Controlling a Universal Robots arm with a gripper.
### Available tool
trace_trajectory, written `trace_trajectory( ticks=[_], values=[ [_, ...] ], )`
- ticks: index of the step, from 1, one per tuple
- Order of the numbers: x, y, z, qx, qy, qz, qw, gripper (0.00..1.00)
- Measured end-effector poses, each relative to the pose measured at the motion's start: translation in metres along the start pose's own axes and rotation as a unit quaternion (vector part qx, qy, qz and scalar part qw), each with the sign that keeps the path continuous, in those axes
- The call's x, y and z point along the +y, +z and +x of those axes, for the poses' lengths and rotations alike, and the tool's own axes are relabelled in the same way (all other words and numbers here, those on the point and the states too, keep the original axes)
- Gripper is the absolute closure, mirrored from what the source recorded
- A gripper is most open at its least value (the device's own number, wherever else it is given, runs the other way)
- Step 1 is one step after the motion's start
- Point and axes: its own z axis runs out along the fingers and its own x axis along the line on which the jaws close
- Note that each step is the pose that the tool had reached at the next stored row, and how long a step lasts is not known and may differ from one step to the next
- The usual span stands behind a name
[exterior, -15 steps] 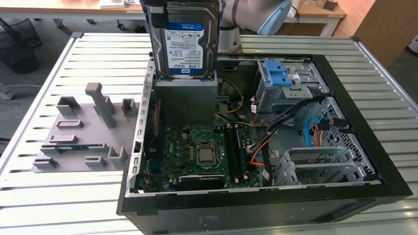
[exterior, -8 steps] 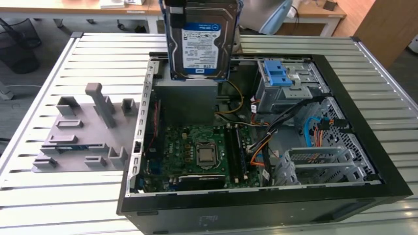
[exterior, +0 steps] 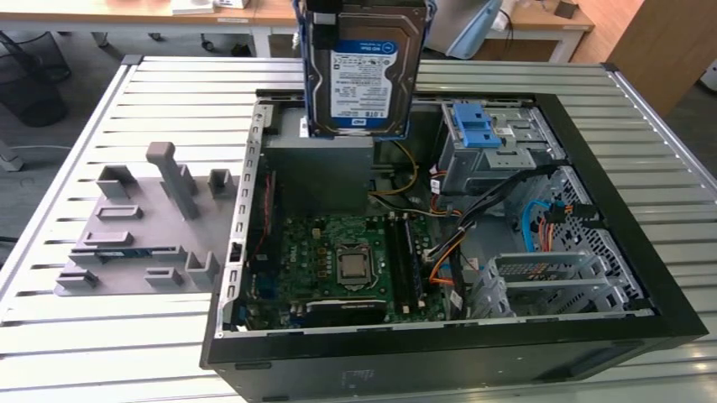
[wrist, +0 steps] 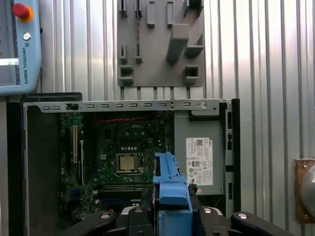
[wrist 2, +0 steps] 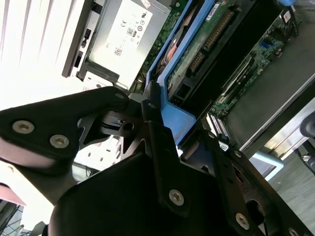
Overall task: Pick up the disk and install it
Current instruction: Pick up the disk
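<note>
We see the disk (exterior: 364,71) hanging upright in the air over the far side of the open computer case (exterior: 627,168), with its label facing the exterior camera. The gripper (wrist: 171,209) is clamped on the disk's blue frame, one finger on each side, and the disk touches nothing else.

The grey power box (exterior: 319,168) lies right under the disk in the exterior view, and its white sticker shows in both wrist views. To the exterior view's right of the disk stands the metal drive cage (exterior: 493,155) with a light-blue latch (exterior: 476,130) on top. Black and orange cables (exterior: 448,252) run between that cage and the green circuit board (exterior: 336,252), which covers the case floor nearer the camera.

The case lies on its side with the open face up, and its black rim runs along three sides. It rests on a slatted metal desk (exterior: 180,84). A grey holder plate (exterior: 146,227) with upright pegs sits close beside the case at the exterior view's left. In the first wrist view a control tablet (wrist: 17,49) with a red button lies on the desk beside the case.

The disk is a flat silver block with a blue-and-white label, and the blue frame runs down both of its long edges.
</note>
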Motion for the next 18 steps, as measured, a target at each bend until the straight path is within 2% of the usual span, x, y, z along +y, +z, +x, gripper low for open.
trace_trajectory(
  ticks=[7, 9, 14, 18],
  values=[
    [-0.0016, 0.0012, 0.0112, -0.0001, 0.000, 0.0009, 1.0000, 0.64],
    [-0.0053, 0.0019, 0.0124, -0.0002, 0.000, 0.0009, 1.0000, 0.64],
    [-0.0226, 0.0026, 0.0128, -0.0001, 0.000, 0.0009, 1.0000, 0.64],
    [-0.0256, 0.0027, 0.0127, -0.0001, 0.000, 0.0009, 1.0000, 0.64]
  ],
)
